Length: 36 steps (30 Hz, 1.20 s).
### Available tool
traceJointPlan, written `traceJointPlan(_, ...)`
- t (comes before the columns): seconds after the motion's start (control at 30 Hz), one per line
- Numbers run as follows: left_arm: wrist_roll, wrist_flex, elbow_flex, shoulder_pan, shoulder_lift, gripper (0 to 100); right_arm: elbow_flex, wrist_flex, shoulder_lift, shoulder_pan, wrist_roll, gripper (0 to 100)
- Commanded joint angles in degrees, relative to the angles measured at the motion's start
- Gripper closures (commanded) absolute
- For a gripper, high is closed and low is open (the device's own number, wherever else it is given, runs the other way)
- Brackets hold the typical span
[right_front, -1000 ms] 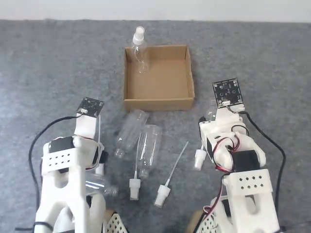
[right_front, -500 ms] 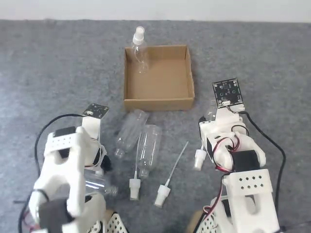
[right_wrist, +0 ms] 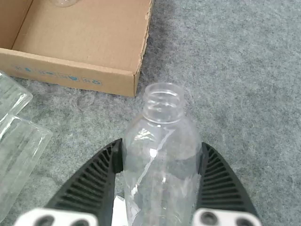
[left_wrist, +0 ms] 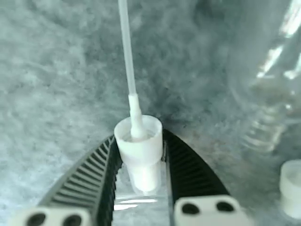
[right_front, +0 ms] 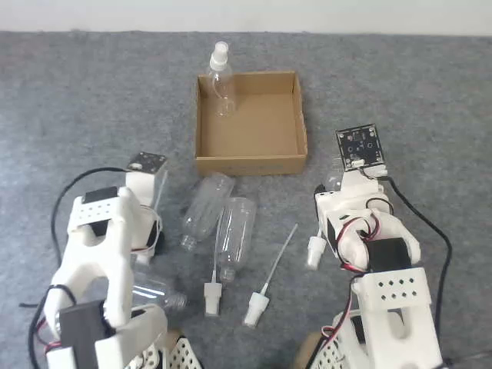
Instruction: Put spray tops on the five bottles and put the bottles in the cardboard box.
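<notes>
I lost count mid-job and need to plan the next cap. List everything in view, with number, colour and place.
Cardboard box: one, brown, far middle of the table.
Capped bottle: one, clear with a white top, at the box's far left corner.
Loose bottles: three, clear, uncapped, lying down; two in front of the box, one by the left arm.
Held bottle: one, clear, uncapped, in the right pincer.
Loose spray tops: three, white, on the near table.
Held spray top: one, white, in the left pincer.
Table: one, grey.
Left pincer: black, shut.
Right pincer: black, shut.
</notes>
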Motion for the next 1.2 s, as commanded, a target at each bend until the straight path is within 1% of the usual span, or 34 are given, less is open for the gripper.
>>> traceJointPlan(0.0,5.6,-0.1,-4.3,0.0,0.1,96,-0.7,-1.3,-1.5,0.7,0.0,87.3)
traceJointPlan(0.1,10.0,-0.1,-5.2,0.0,0.1,96,-0.7,-1.3,-1.5,0.7,0.0,87.3)
traceJointPlan(0.17,10.4,-0.1,-5.6,0.0,0.1,96,-0.7,-1.3,-1.5,0.7,0.0,87.3)
traceJointPlan(0.23,8.4,-0.4,-5.8,-0.1,0.2,96,-0.7,-1.3,-1.5,0.7,0.0,87.3)
traceJointPlan(0.37,1.7,-0.4,-5.8,-0.2,0.5,96,-0.7,-1.3,-1.5,0.7,0.0,87.3)
traceJointPlan(0.43,-2.5,-0.4,-5.8,-0.2,0.5,96,-0.7,-1.3,-1.5,0.7,0.0,87.3)
traceJointPlan(0.5,-6.9,-0.4,-6.2,-1.6,0.5,96,-0.7,-1.3,-1.5,0.7,0.0,87.3)
traceJointPlan(0.67,-16.7,-0.2,-12.2,-8.3,0.7,96,-0.7,-1.3,-1.5,0.7,0.0,87.3)
traceJointPlan(0.77,-26.7,-0.1,-14.0,-10.3,0.7,96,-0.7,-1.3,-1.5,0.7,0.0,87.3)
traceJointPlan(0.9,-40.6,-0.4,-13.8,-11.3,0.7,96,-0.6,-1.3,-1.5,0.7,0.0,87.3)
traceJointPlan(1.17,-60.0,-1.5,-13.6,-12.0,0.7,96,-0.6,-1.3,-1.5,0.7,0.0,87.3)
